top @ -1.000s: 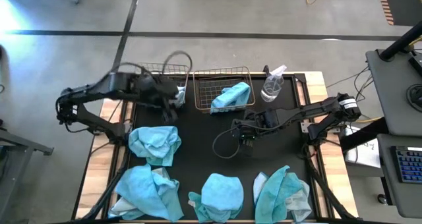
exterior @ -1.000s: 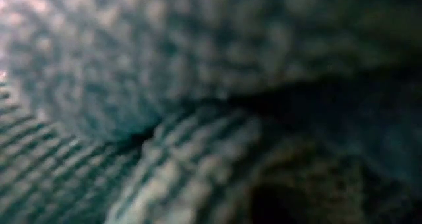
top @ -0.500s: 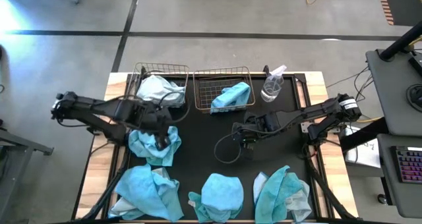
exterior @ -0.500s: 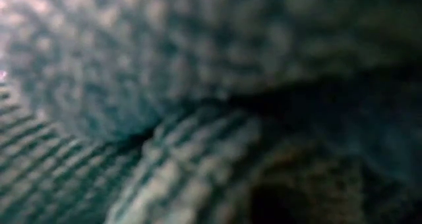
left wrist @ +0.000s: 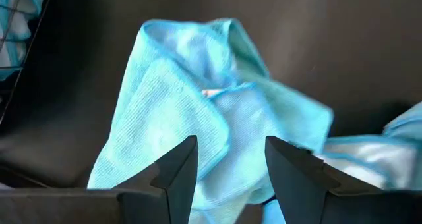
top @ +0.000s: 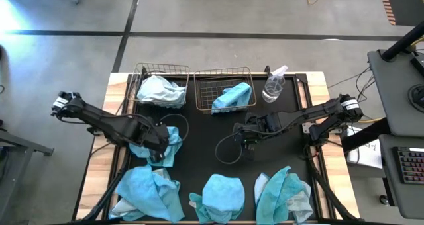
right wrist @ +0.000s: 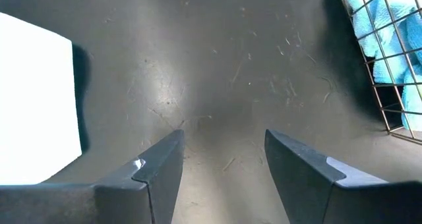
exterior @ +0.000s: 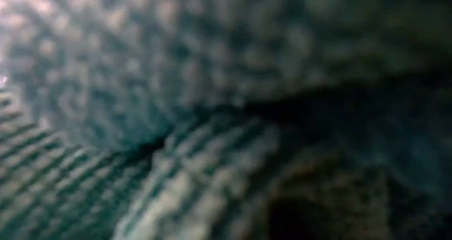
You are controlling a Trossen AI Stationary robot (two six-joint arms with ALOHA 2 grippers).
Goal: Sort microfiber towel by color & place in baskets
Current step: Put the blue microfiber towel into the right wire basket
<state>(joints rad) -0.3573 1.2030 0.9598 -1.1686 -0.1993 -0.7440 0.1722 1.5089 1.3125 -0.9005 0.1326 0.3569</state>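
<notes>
A crumpled turquoise microfiber towel (top: 158, 140) (left wrist: 198, 112) lies on the black mat at the left. My left gripper (top: 156, 147) (left wrist: 227, 165) hangs open just above it, fingers pointing down on either side of its folds. The left basket (top: 140, 76) holds a pale towel (top: 161, 90). The right basket (top: 205, 79) holds a turquoise towel (top: 233, 96). My right gripper (top: 246, 137) (right wrist: 221, 158) waits open over bare mat at mid-table. Three more towel heaps (top: 149, 193) (top: 218, 197) (top: 283, 195) lie along the near edge.
A clear spray bottle (top: 273, 85) stands right of the right basket. A black cable loops out from my right arm to the left of its gripper (top: 228, 149). Cloth (exterior: 212, 92) close to the lens fills the low view. Bare mat (top: 205, 145) lies between the two grippers.
My left gripper has swung away from the left basket toward the table's near edge and gone down over the turquoise towel at the left, staying open. The pale towel lies uncovered in the left basket.
</notes>
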